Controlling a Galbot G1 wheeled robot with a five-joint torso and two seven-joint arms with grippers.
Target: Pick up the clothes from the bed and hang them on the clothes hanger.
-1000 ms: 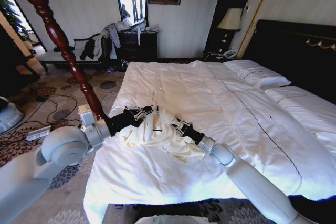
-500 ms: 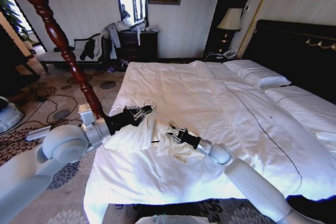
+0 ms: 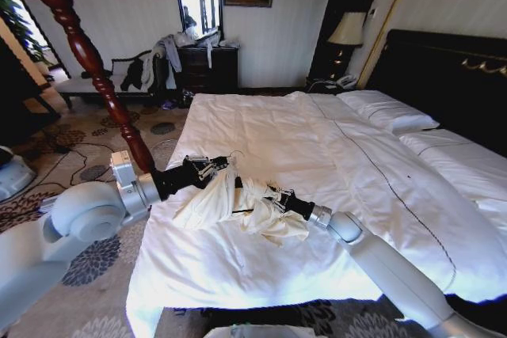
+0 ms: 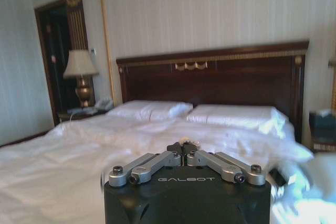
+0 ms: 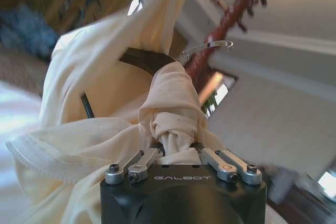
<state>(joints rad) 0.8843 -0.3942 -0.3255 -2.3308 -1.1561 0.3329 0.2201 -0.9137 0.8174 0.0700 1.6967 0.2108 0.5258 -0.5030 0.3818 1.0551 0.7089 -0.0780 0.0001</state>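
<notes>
Bed: the bed (image 3: 333, 156) with white duvet takes most of the room; dark headboard (image 4: 210, 77), two white pillows (image 4: 152, 109), a lamp (image 4: 80, 74) beside it.
Room: patterned carpet (image 3: 95, 267), reddish wooden pole (image 3: 95, 69) near the left arm.
Clothes: the clothes (image 3: 230, 207) are raised a little above the duvet, between both hands.
Right hand: the right hand (image 5: 178, 148) is closed on a bunch of the cream fabric.
Left hand: the left hand (image 3: 207, 167) is at the upper edge of the clothes; its fingers look closed, what they grip I cannot tell.
Hanger: the clothes hanger (image 5: 147, 59) is partly inside the shirt; silver hook (image 5: 210, 45) sticks out.
</notes>
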